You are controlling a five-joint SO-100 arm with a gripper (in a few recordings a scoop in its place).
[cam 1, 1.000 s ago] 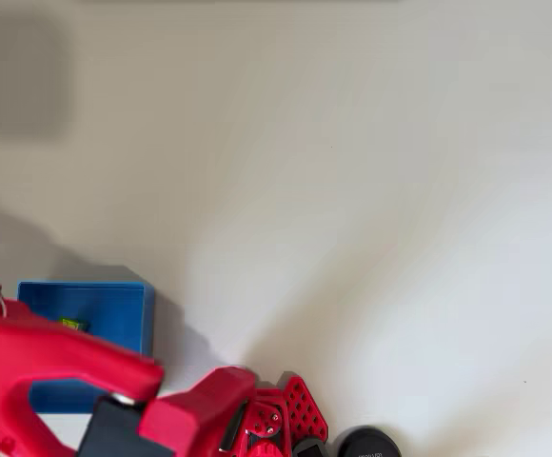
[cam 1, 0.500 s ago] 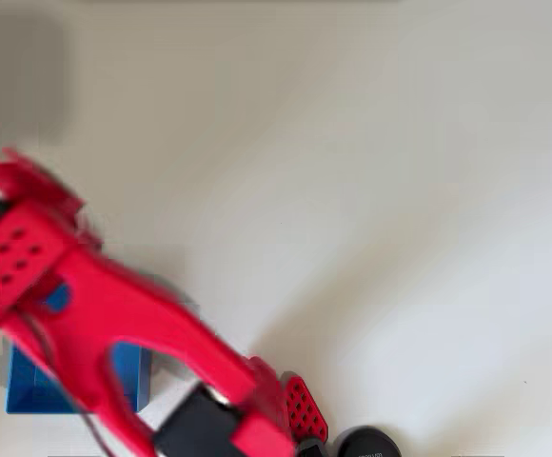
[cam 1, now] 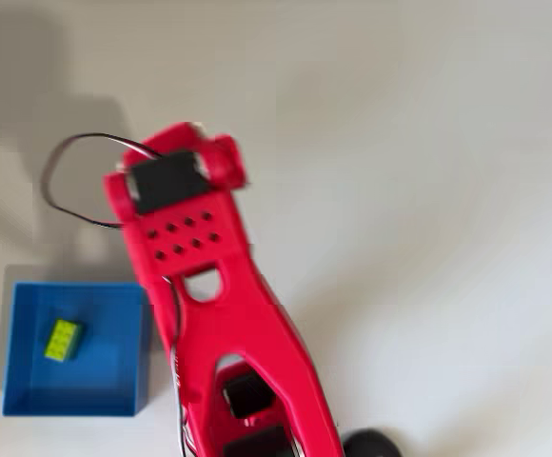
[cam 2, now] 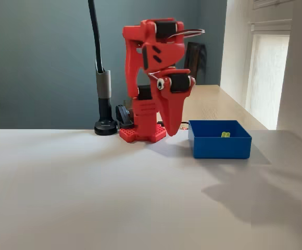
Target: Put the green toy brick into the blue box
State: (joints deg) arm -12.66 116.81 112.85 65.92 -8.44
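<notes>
1. My jaws (cam 2: pixel 167 133) hang point-down above the table (cam 2: pixel 88 187), tips together and holding nothing, just left of the blue box (cam 2: pixel 219 146) in the fixed view.
2. The green toy brick (cam 1: pixel 62 340) lies flat on the box floor, toward its left side in the overhead view, studs up.
3. My red arm (cam 1: pixel 228 314) folds upright over its base (cam 2: pixel 142 133), apart from the box.
4. A black lamp post (cam 2: pixel 103 83) stands left of my base.

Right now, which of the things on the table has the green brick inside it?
The blue box: the green toy brick lies on its floor. The black stand base holds nothing.
</notes>
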